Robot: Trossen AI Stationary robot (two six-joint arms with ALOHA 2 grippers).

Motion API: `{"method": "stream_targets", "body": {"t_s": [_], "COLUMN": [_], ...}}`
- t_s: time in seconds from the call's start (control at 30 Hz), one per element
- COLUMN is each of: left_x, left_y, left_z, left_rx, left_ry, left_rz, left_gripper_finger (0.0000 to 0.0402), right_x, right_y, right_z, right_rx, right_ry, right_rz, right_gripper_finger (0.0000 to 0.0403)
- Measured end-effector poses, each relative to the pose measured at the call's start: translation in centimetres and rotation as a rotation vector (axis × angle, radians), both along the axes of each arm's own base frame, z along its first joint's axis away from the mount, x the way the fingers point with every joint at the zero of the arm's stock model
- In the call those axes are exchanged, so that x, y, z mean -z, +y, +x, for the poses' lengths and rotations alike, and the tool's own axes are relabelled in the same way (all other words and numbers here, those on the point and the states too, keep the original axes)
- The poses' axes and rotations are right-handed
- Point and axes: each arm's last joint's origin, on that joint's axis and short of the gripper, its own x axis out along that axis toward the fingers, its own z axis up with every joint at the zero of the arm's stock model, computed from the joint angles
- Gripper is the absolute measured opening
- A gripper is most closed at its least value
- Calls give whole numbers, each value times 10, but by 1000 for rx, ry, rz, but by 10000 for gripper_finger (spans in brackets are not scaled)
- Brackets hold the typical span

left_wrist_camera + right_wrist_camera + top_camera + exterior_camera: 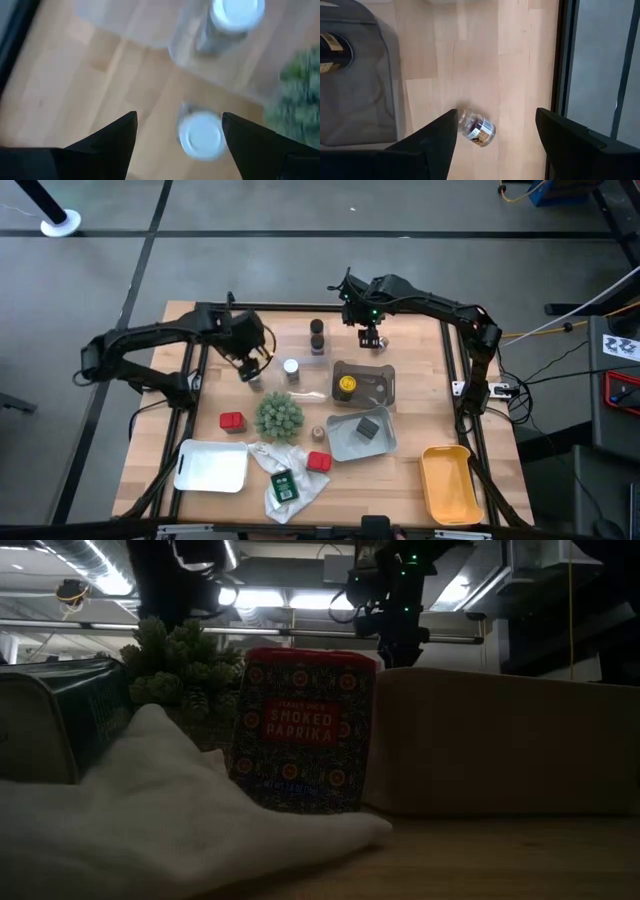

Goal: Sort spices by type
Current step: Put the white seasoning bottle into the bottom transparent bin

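Wooden bench's far edge is where both your arms are. Your left pincer (pixel 180 131) is spread apart right over a white-capped jar (pixel 202 136), nothing gripped, with another white-capped jar (pixel 291 367) just beside it. Your right pincer (pixel 496 127) is also apart, above a small jar lying on its side (pixel 476 129).

left tool (pixel 250 372): fingers spread, raised | right tool (pixel 370 338): fingers spread, raised

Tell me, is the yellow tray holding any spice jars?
No, the yellow tray at the table's corner shows only its bare inside, with no jar or tin in it.
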Motion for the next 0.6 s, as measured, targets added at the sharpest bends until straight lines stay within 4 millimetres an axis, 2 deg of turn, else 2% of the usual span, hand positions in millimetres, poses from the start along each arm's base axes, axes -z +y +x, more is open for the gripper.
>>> {"method": "stream_targets", "body": {"t_s": [0.3,0.6], "left_x": [2,3], "left_y": [-21,-22], "left_z": [-1,1], "left_rx": [88,88], "left_ry": [75,84], "left_rz": [-27,-3], "left_gripper_finger": [276,276], "right_x": [1,1], "right_y": [1,2], "right_z": [-3,-4], "right_rx": [0,0], "right_ry": [30,43], "right_rz": [15,22], "right_gripper_finger": [266,266]}}
